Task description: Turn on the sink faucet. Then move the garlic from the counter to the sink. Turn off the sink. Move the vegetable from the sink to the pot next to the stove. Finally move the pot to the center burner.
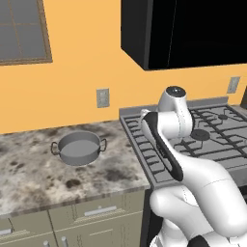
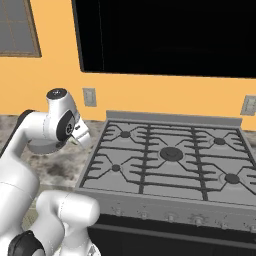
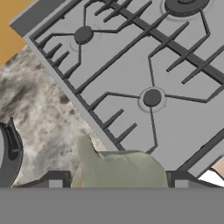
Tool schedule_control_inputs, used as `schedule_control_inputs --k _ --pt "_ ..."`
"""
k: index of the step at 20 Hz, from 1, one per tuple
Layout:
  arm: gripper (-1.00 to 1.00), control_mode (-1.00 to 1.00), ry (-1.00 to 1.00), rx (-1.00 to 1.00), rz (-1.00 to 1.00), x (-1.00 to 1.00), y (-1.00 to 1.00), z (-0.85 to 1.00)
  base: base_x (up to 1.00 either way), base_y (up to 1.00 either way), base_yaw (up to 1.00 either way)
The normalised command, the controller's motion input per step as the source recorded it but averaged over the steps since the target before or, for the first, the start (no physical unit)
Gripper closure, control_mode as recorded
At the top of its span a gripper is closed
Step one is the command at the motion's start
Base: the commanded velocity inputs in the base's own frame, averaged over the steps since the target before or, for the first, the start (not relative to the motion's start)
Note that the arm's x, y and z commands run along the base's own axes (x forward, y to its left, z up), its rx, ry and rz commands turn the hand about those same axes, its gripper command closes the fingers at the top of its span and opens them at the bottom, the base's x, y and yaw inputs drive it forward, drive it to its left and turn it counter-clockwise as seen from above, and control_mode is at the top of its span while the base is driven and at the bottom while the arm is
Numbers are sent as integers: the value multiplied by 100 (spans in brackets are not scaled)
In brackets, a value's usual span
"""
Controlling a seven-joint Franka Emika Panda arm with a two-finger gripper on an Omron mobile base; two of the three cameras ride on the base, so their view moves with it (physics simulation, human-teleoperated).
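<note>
In the hand view my gripper (image 3: 117, 179) is shut on the garlic (image 3: 118, 166), a pale lumpy bulb between the two dark fingertips (image 3: 54, 180). It hangs over the seam between the speckled counter (image 3: 43, 118) and the stove (image 3: 144, 65). The grey pot (image 1: 78, 147) stands on the counter left of the stove, and its rim and handle (image 3: 8, 151) show at the left edge of the hand view. The center burner (image 2: 171, 153) is bare. In the base views my white arm covers the hand. The sink and its faucet are out of view.
Dark iron grates (image 2: 150, 160) cover the whole cooktop. A black hood or cabinet (image 2: 165, 35) hangs above the stove. Wall outlets (image 1: 102, 98) sit on the orange wall. Beige cabinet drawers (image 1: 91, 212) run below the counter.
</note>
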Motion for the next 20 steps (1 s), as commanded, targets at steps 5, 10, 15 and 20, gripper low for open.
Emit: schedule_control_inputs --k 5,10,15,20 --pt "100 100 0 0 0 0 0 0 2 1 -1" --pt "100 -100 -1 -1 0 0 14 0 0 0 0" --pt "100 -100 0 -10 3 28 83 -1 0 0 0" --pt "100 -100 0 -11 3 48 98 0 0 0 0"
